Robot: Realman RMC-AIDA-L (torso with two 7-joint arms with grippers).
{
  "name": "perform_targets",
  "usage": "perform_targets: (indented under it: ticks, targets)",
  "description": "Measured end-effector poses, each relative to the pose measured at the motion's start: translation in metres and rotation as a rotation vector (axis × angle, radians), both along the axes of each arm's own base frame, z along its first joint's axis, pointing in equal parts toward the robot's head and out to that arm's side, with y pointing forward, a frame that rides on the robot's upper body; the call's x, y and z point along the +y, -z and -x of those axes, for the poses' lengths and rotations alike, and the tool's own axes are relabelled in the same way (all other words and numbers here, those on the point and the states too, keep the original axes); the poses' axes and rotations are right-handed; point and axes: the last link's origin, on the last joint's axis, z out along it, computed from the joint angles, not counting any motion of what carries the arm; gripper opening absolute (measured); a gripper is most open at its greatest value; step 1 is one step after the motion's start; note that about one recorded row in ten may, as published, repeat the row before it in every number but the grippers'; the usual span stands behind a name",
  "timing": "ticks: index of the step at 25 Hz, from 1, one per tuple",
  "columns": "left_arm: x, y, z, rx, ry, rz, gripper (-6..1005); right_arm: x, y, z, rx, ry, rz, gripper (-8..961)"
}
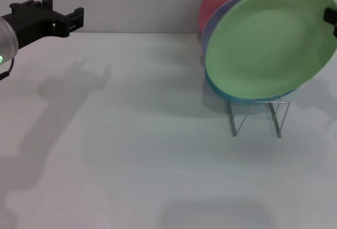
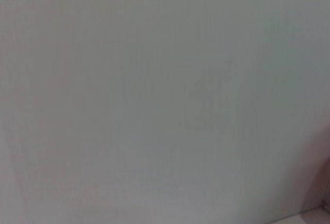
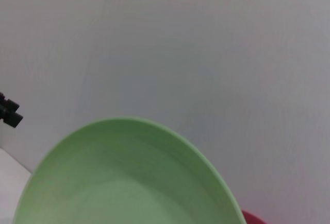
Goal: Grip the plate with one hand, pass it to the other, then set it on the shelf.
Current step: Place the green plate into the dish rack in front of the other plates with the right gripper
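As our right gripper (image 1: 331, 21), seemingly pinching the green plate (image 1: 268, 42) at its rim, tilts it over the wire rack (image 1: 258, 116), we should lower it slowly into a free slot.

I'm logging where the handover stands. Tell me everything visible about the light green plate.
The round, matte light green plastic plate has a shallow raised rim. It is tilted steeply, its face toward the camera, above the thin silver wire rack and in front of lavender, sky-blue and pink plates. The right claw meets its right edge at the frame border; whether it rests in the rack is unclear.
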Motion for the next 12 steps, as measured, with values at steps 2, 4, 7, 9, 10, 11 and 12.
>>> perform_targets:
  ticks: [2, 4, 7, 9, 10, 11, 12]
  targets:
    - [0.0, 0.0, 0.0, 0.0, 0.0, 0.001, 672, 0.0, 0.0, -0.001, -0.001, 0.001, 0.001, 53]
    - [0.0, 0.001, -0.001, 0.0, 0.002, 0.003, 672, -0.002, 0.001, -0.003, -0.001, 0.004, 0.003, 54]
    - [0.0, 0.001, -0.002, 0.0, 0.006, 0.004, 672, -0.004, 0.0, -0.005, -0.001, 0.009, 0.001, 56]
    - [0.001, 0.002, -0.004, 0.001, 0.011, 0.006, 672, -0.005, 0.0, -0.007, 0.001, 0.015, 0.003, 57]
    - [0.001, 0.002, -0.004, 0.001, 0.011, 0.006, 672, -0.005, 0.0, -0.007, 0.001, 0.015, 0.003, 58]
    - [0.001, 0.002, -0.004, 0.001, 0.011, 0.006, 672, -0.005, 0.0, -0.008, 0.004, 0.019, 0.005, 59]
    - [0.001, 0.002, -0.005, 0.001, 0.012, 0.006, 672, -0.006, 0.002, -0.011, 0.011, 0.03, 0.01, 59]
